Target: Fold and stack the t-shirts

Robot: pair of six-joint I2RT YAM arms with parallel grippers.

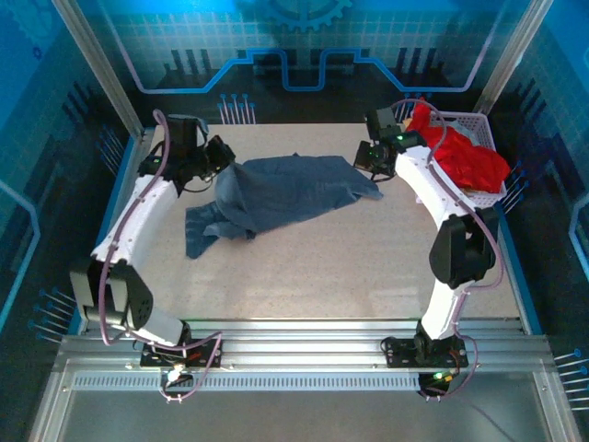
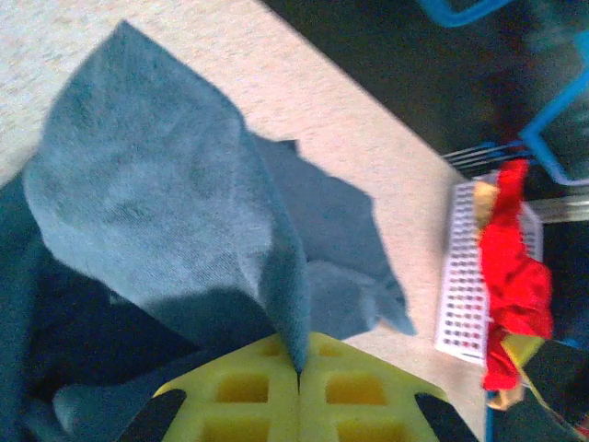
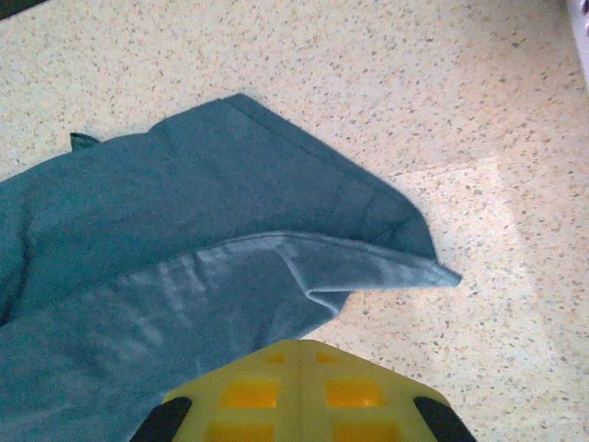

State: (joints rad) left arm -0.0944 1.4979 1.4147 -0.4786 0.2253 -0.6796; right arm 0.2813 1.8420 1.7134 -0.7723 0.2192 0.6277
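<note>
1. Left wrist view: the left gripper is clamped shut, and a raised fold of the blue t-shirt is pinched right between its yellow pads.
2. From the top external view, that shirt is seen spread out and pretty rumpled across the middle of the table, between both arms.
3. Over in the right wrist view, the right gripper is closed as well, with the shirt's folded hem lying below its empty tips.
4. Far right: the red t-shirt is heaped in the white basket at the table's far corner, well apart from the blue one.
</note>
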